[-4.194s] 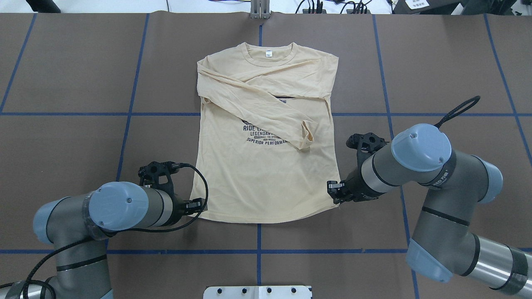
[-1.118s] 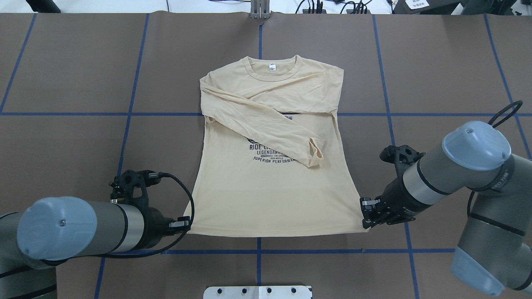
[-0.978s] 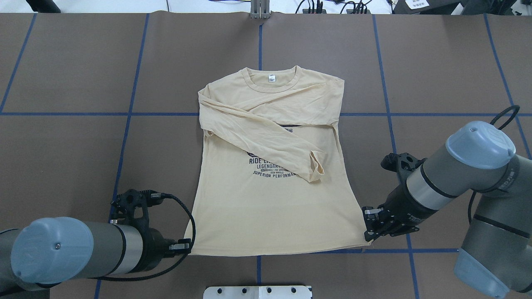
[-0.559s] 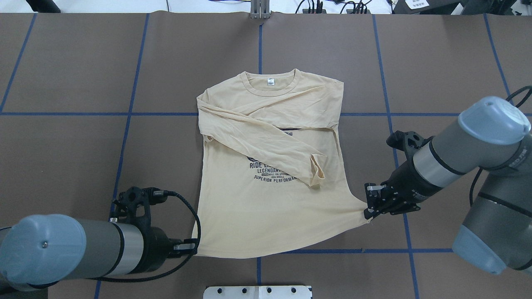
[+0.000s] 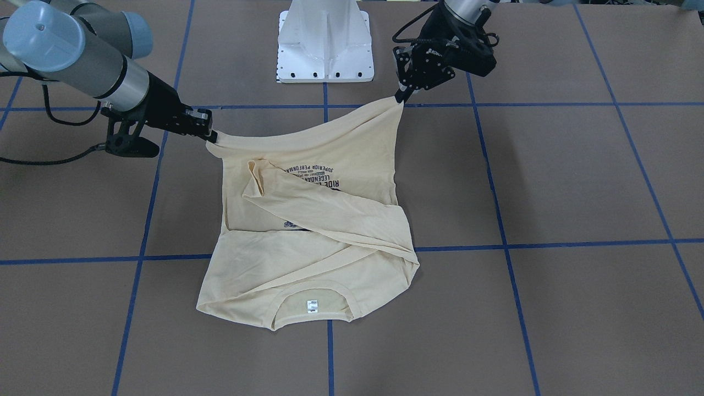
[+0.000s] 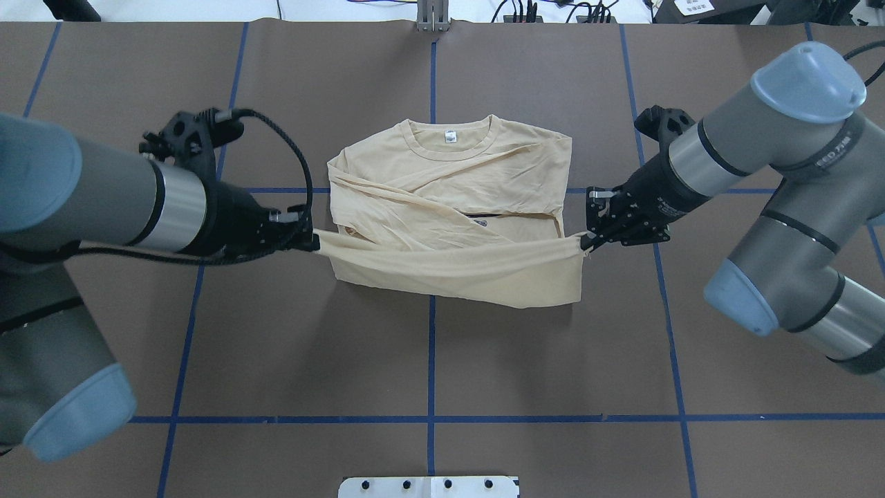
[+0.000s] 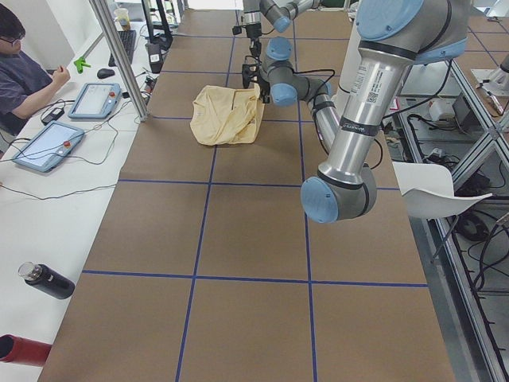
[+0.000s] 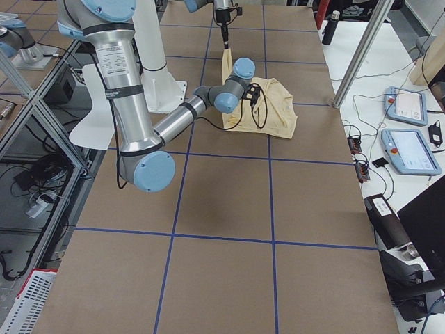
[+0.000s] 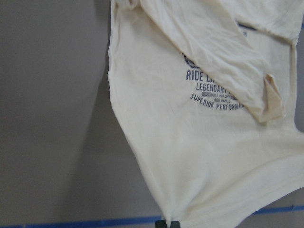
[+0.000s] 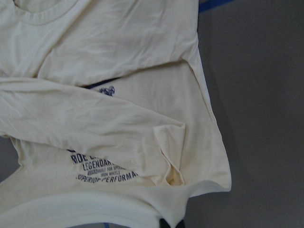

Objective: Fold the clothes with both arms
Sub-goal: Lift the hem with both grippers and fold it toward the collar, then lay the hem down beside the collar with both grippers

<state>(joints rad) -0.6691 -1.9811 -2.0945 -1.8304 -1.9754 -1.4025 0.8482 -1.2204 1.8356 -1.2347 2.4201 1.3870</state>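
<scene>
Two grippers are clamping the T-shirt (image 6: 484, 173) by its bottom corners: the left gripper (image 6: 312, 241) one, the right gripper (image 6: 585, 241) the other. The hem (image 5: 308, 135) is hanging lifted above the chest; the collar (image 6: 449, 151) is lying on the table (image 6: 311, 346).

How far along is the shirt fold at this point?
Done: both sleeves lie crossed on the T-shirt. In hand: the left tool and right tool each pinch a hem corner, with the hem lifted partway toward the collar. Left: lay the hem down near the collar, then release.
</scene>
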